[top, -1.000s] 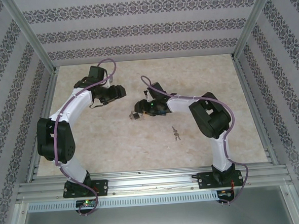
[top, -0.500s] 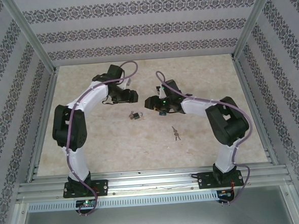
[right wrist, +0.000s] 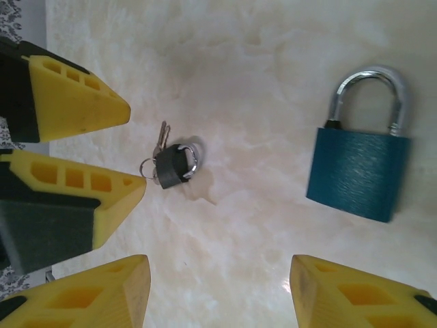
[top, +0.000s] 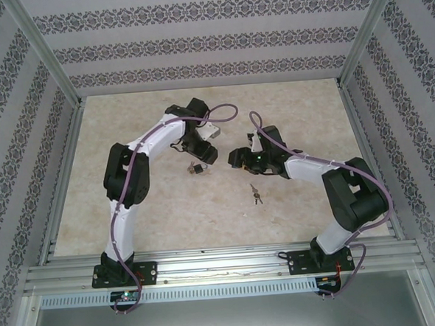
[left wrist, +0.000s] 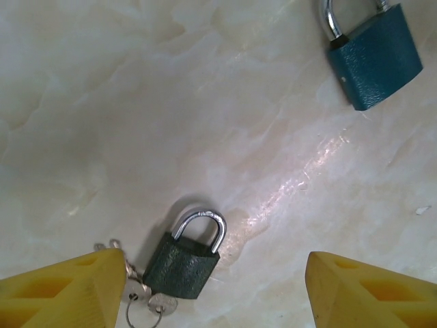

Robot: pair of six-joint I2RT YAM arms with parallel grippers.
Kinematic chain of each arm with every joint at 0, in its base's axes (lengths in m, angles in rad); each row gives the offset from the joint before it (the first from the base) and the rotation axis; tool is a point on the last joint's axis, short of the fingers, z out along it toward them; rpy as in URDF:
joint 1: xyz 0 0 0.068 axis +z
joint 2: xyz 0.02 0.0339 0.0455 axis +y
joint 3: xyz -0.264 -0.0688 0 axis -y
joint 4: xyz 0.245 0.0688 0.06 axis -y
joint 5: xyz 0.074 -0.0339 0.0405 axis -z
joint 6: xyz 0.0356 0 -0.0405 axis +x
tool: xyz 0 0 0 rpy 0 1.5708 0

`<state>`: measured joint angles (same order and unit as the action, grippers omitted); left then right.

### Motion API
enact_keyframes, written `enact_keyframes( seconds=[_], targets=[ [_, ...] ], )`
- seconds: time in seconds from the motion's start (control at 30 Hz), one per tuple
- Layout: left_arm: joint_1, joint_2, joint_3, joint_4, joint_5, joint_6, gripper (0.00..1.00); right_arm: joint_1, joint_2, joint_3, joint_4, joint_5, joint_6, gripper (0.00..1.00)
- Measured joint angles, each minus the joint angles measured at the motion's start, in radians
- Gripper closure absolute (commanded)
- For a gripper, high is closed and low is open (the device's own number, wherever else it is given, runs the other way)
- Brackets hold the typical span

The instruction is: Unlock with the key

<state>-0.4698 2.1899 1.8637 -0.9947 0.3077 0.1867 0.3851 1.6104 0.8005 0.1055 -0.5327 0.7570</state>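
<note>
- Two padlocks lie on the pale marbled table (top: 147,219). One is a small dark padlock (left wrist: 183,263) with a bunch of keys (left wrist: 147,298) at its base. The other is a larger blue padlock (right wrist: 358,171), set apart from it.
- The left gripper (top: 204,150) hovers close above the dark padlock, its yellow fingers (left wrist: 68,290) spread wide with nothing between them.
- From that wrist's camera the dark lock sits off centre, beside the finger at the left of the view. The keys nearly touch that fingertip.
- Its long axis runs on a slant, with the shackle pointing away from the gripper and the keyed end toward it.
- The right gripper (right wrist: 220,273) is likewise spread and empty. It faces the blue padlock, which lies ahead of it and toward its right-side finger, shackle pointing away.
- A second, loose set of keys (top: 256,194) rests nearer the arm bases, closest to the right arm.
- I'd judge the left arm the better placed for the dark lock, though it would need to shift sideways to centre on it. I cannot tell whether a key already sits in the keyhole.
</note>
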Motion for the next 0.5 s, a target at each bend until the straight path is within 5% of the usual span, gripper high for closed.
enact_keyframes(
  seconds=[0.5],
  targets=[
    [-0.041, 0.060, -0.035, -0.016, -0.084, 0.043, 0.31, -0.017, -0.050, -0.017, 0.004, -0.029, 0.000, 0.43]
  ],
)
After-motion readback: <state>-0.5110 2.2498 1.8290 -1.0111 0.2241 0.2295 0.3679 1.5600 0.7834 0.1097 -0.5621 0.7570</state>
